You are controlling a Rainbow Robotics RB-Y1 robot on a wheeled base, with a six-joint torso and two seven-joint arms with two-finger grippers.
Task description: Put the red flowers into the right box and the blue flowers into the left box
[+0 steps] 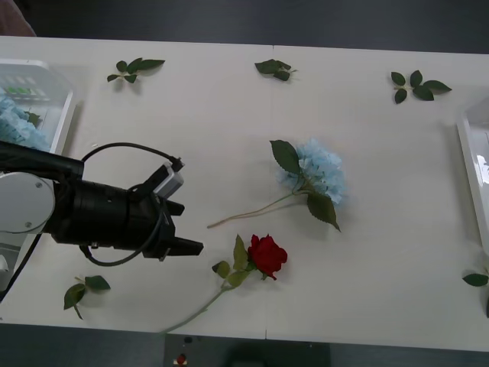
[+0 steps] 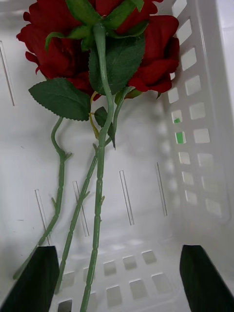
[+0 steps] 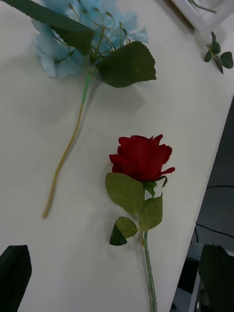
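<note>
One red flower (image 1: 267, 254) and one blue flower (image 1: 319, 171) remain mid-desk (image 1: 229, 115); left tool (image 1: 183, 246) spread lower left, right tool (image 2: 117, 278) spread over boxed roses (image 2: 97, 44).

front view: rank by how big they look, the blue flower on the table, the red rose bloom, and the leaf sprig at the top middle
1. blue flower, the widest cluster.
2. red rose bloom, clearly smaller.
3. leaf sprig at the top middle looks close to the bloom in size and lies farther from the camera, so this order is unsure.

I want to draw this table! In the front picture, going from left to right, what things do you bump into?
Left box → left gripper → red rose → blue flower → right box.
</note>
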